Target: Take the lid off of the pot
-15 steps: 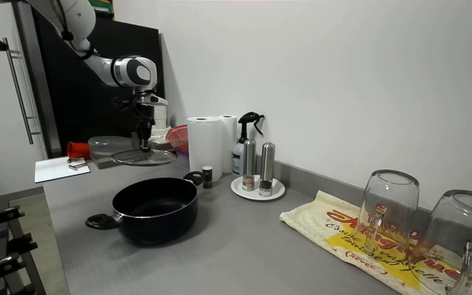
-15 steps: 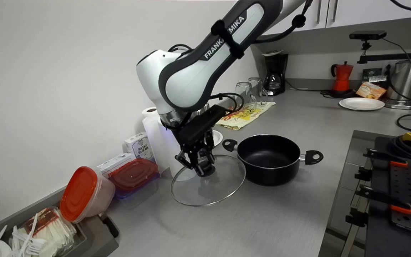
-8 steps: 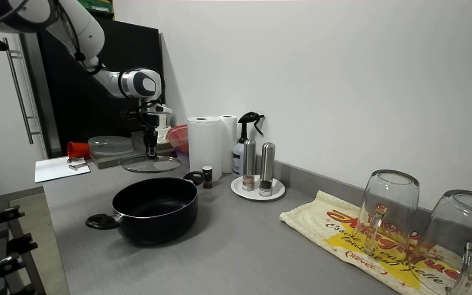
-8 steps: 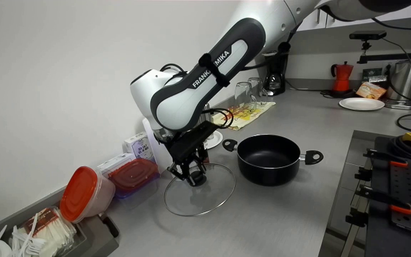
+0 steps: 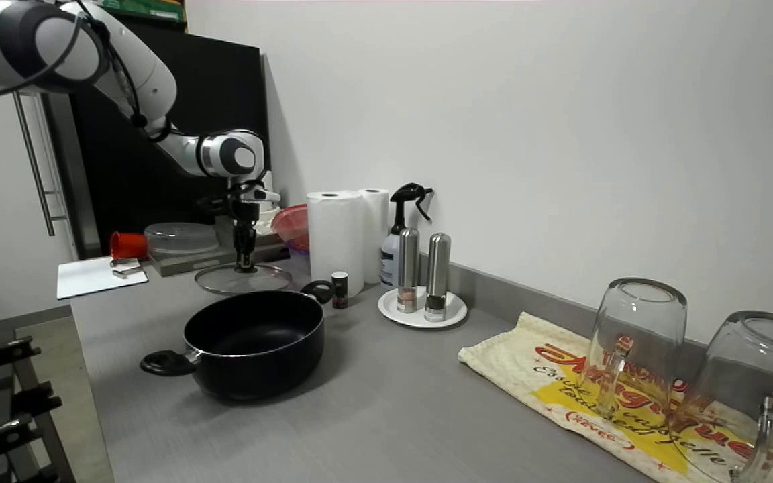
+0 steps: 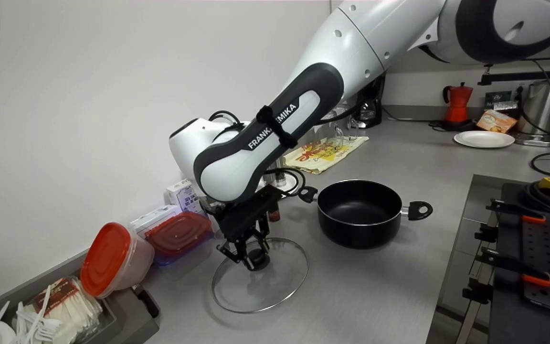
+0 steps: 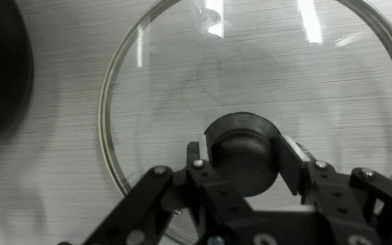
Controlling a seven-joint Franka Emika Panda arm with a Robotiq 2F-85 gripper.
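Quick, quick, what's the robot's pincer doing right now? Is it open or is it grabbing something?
Pincer: closed, holding the lid by its black knob, one finger on each side.

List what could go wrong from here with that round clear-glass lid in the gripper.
The black two-finger gripper pinches only the rounded black knob, so the round clear-glass lid could tilt or slip. Whether it touches the grey countertop can't be told; if it doesn't, releasing now might drop and chip it. In the wrist view, a strip of countertop separates it from the wide black pot with two stubby handles; a swing that way might knock them together.
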